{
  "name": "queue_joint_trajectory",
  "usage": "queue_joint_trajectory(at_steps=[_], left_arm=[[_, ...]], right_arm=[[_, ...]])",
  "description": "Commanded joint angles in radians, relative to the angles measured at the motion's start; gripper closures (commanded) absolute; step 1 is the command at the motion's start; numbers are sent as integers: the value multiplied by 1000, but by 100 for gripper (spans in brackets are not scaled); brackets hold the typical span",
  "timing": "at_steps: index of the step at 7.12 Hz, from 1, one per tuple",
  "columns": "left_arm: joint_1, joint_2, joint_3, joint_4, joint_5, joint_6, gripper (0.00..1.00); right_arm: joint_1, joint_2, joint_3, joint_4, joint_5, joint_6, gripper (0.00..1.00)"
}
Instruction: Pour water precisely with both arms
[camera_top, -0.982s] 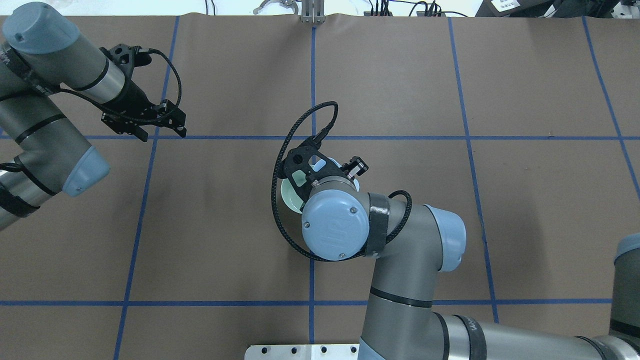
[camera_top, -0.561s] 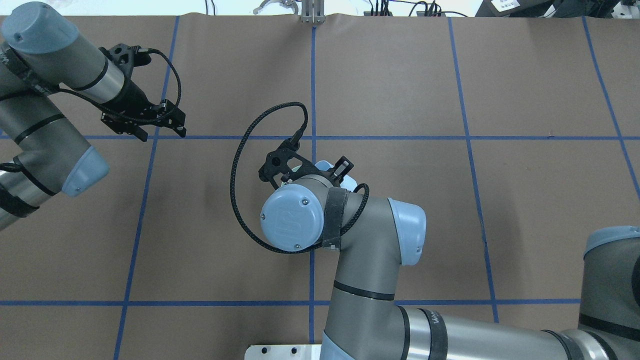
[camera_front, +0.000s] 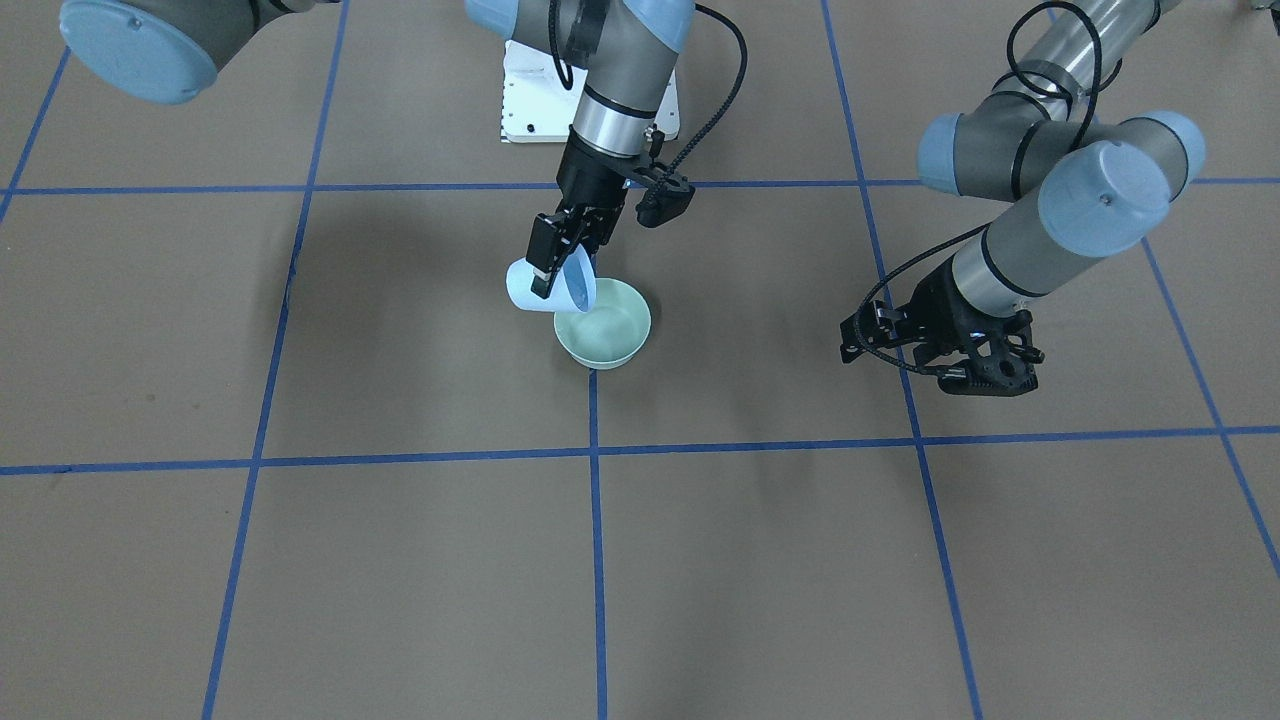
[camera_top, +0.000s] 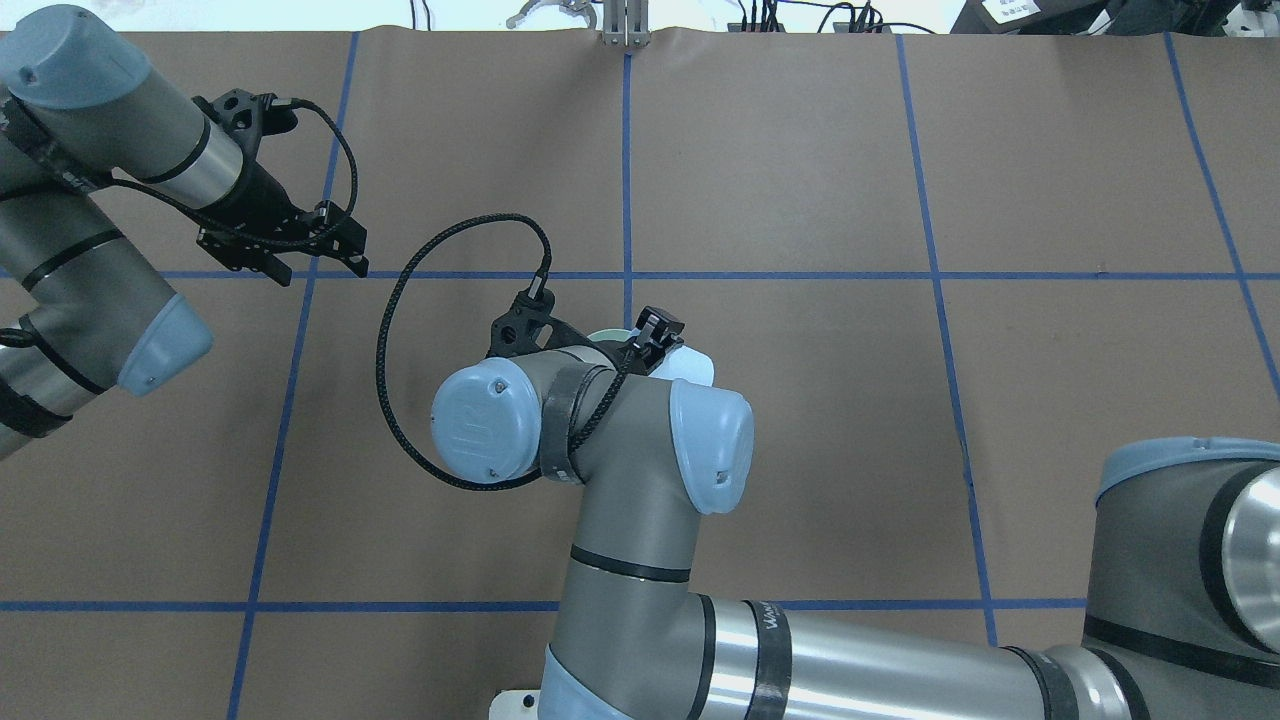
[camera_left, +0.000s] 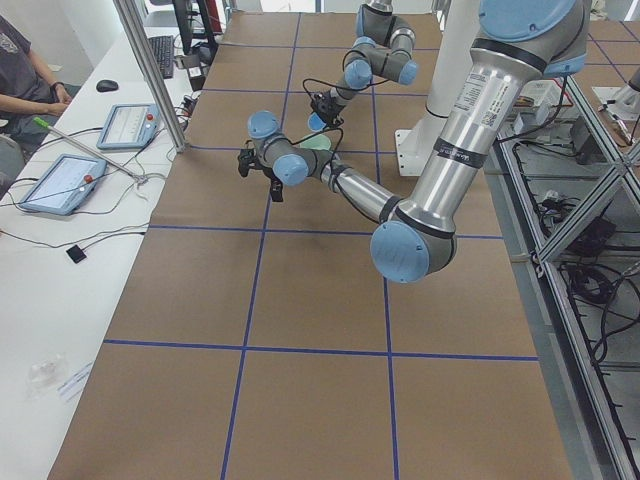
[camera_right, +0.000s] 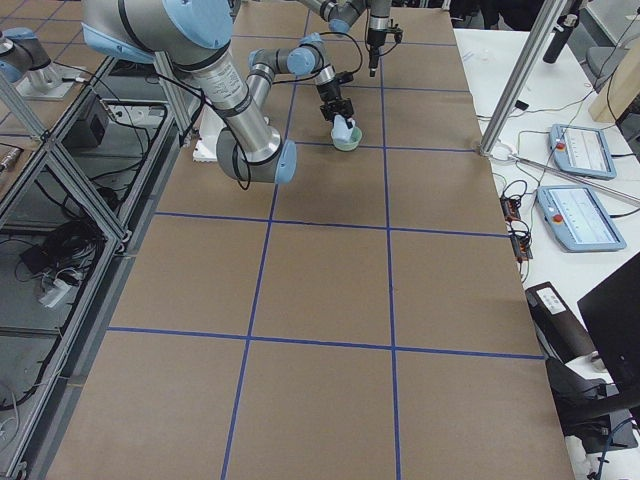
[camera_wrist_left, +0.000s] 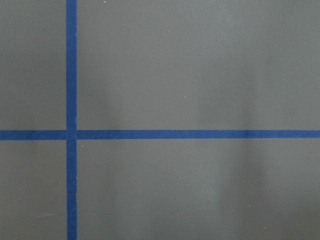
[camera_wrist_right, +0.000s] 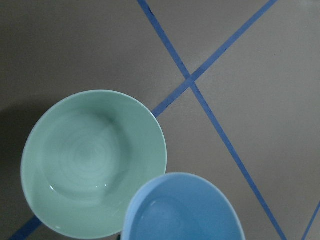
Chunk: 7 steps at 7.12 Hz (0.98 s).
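Note:
My right gripper (camera_front: 560, 262) is shut on the rim of a light blue cup (camera_front: 538, 292), which is tipped with its mouth over a pale green bowl (camera_front: 603, 325) at the table's middle. In the right wrist view the cup (camera_wrist_right: 182, 210) overlaps the edge of the bowl (camera_wrist_right: 95, 160). The water (camera_wrist_right: 85, 155) shows only as faint rings and small glints inside the bowl. From overhead, the right arm (camera_top: 620, 440) hides most of the bowl, and only a bit of the cup (camera_top: 697, 364) shows. The left gripper (camera_top: 322, 262) hovers open and empty, well to the left.
Brown paper (camera_top: 1050, 420) with blue tape grid lines (camera_top: 900, 275) covers the table. The left wrist view holds only paper and a tape crossing (camera_wrist_left: 71, 134). A white base plate (camera_front: 520, 95) lies behind the bowl. Tablets (camera_left: 60, 182) and a seated person (camera_left: 20, 70) are on a side desk.
The right arm's wrist and elbow have swung leftward in the overhead view, covering more of the bowl, with the cup still held. The left arm has barely moved.

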Motion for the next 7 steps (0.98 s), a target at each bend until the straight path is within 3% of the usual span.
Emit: queue_joint_trajectory(at_steps=[1, 7], left_arm=[[-1, 5, -3, -1, -1, 0, 0], [-1, 10, 0, -3, -1, 0, 0]], right_arm=[[0, 22, -22, -80, -3, -45, 67], [-2, 89, -81, -220, -9, -112, 67]])
